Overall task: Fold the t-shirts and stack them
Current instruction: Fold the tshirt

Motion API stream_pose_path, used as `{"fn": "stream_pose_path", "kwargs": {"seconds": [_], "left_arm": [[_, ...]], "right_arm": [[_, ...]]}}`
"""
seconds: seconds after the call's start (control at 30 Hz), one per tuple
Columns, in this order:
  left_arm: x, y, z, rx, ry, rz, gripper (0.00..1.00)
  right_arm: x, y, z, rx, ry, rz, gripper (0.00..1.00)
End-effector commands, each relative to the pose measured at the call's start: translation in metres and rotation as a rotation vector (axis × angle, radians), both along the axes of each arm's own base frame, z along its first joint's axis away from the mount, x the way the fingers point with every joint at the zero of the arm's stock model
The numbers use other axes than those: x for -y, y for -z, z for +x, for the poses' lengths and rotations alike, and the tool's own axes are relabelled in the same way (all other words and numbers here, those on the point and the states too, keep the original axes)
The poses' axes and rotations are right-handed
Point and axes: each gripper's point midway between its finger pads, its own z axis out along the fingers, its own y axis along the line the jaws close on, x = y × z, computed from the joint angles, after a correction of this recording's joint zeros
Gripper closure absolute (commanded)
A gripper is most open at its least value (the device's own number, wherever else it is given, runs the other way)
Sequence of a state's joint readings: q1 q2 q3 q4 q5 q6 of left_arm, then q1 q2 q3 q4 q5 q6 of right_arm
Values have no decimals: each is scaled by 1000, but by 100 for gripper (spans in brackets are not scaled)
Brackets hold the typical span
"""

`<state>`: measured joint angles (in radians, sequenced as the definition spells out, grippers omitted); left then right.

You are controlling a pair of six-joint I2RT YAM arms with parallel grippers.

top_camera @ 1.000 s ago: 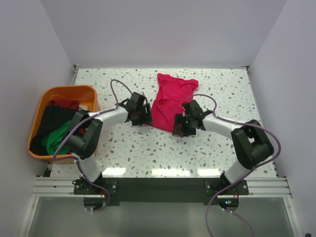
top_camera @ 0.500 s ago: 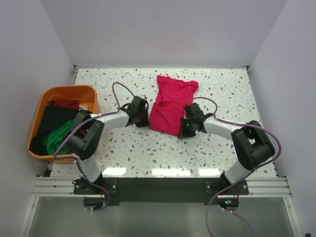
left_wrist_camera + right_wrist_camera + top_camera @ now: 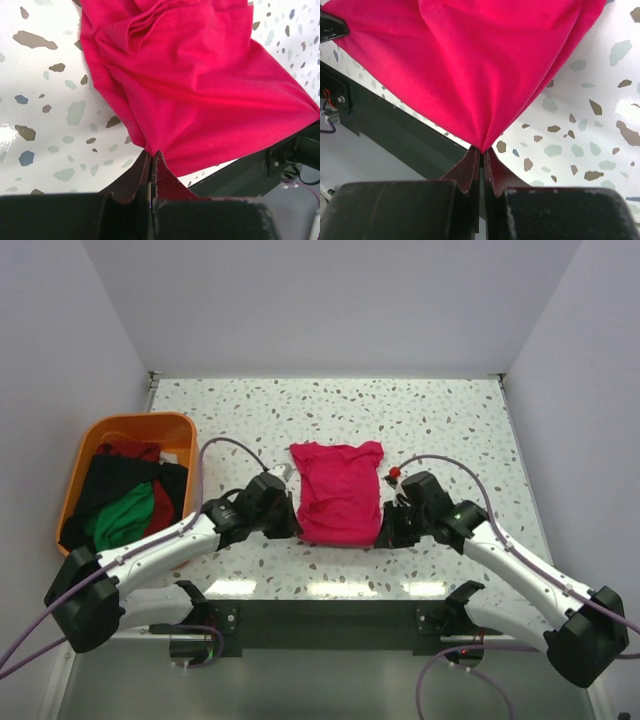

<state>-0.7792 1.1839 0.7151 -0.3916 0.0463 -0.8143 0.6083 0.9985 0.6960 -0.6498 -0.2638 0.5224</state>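
Note:
A crimson-pink t-shirt (image 3: 338, 490) is stretched over the middle of the speckled table (image 3: 450, 430), its near edge held up off it. My left gripper (image 3: 292, 524) is shut on the shirt's near-left corner (image 3: 150, 150). My right gripper (image 3: 384, 532) is shut on the near-right corner (image 3: 482, 146). In both wrist views the cloth (image 3: 200, 90) fans out taut from the pinched jaws (image 3: 460, 65). Green (image 3: 120, 520), black (image 3: 115, 480) and dark red (image 3: 128, 450) t-shirts are heaped in the orange tub (image 3: 135, 424) at the left.
The orange tub stands against the left wall beside the table. The black front rail (image 3: 320, 625) runs just below the table's near edge, close under both grippers. White walls enclose the table at the back and sides.
Both grippers shut on the pink shirt's near corners and drew it toward the front edge. The arms pulled back and the shirt is now nearer, with its near edge lifted off the table.

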Motion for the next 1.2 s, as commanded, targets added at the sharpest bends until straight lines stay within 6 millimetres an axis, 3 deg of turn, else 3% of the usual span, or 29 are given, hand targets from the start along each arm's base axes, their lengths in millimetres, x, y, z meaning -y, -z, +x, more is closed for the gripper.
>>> {"fn": "stream_pose_path", "kwargs": {"seconds": [0.0,0.03,0.07,0.13,0.2,0.23,0.27,0.3,0.37,0.43,0.47,0.53,0.57,0.6,0.63,0.67,0.7,0.8,0.83,0.87,0.9,0.93,1.0,1.03,1.07,1.1,1.13,1.17], "left_arm": [[-1,-34,17,72,-72,-26,100],[1,-42,23,95,-79,-34,100],[6,-60,34,144,-95,-52,100],[6,-68,51,172,-111,-29,100],[6,-88,73,218,-138,-27,100],[3,-87,87,221,-162,-12,100],[4,-99,99,248,-175,-29,100],[3,-101,108,257,-175,-24,100],[-4,-98,131,258,-205,-18,100],[-6,-101,153,261,-210,-26,100],[-5,-111,165,283,-213,-40,100],[-5,-100,183,271,-217,-10,100],[-3,-109,194,293,-224,-15,100],[-2,-106,200,293,-220,-7,100],[-3,-90,211,265,-223,18,100],[-1,-99,223,284,-231,10,100],[-5,-81,235,257,-245,40,100],[-5,-83,267,279,-262,45,100],[-10,-63,279,240,-275,71,100],[-8,-68,287,232,-275,70,100],[-9,-45,293,186,-276,92,100],[-12,-39,297,173,-281,96,100],[-11,-30,305,161,-286,89,100],[-11,-18,308,137,-277,86,88],[-12,-20,314,148,-285,89,44],[-14,-13,319,141,-288,101,14],[-16,-15,322,143,-291,101,0],[-15,-21,326,152,-287,95,0]], "right_arm": [[3,-26,6,24,-12,-27,100],[4,-26,13,21,-2,-51,100],[7,-38,31,60,42,-65,100],[12,-42,52,66,72,-86,100],[19,-63,83,122,135,-60,100],[19,-69,96,144,154,-54,100],[22,-67,107,136,168,-65,100],[19,-79,120,168,162,-57,100],[18,-76,137,156,162,-70,100],[15,-88,156,181,169,-48,100],[19,-87,173,177,191,-49,100],[22,-87,190,181,217,-45,100],[27,-93,203,198,239,-36,100],[28,-80,213,168,248,-43,100],[35,-77,223,170,275,-59,100],[37,-81,234,181,292,-63,100],[39,-63,245,153,308,-88,100],[41,-56,272,158,314,-75,100],[39,-38,279,118,303,-82,100],[35,-42,289,133,288,-58,100],[33,-39,298,147,283,-53,100],[32,-20,303,111,278,-66,100],[30,-20,318,125,261,-54,90],[30,-8,322,99,260,-61,71],[30,-13,330,115,259,-51,58],[30,-14,332,115,259,-53,40],[31,-13,331,102,256,-58,2],[31,-16,332,107,251,-59,2]]}}
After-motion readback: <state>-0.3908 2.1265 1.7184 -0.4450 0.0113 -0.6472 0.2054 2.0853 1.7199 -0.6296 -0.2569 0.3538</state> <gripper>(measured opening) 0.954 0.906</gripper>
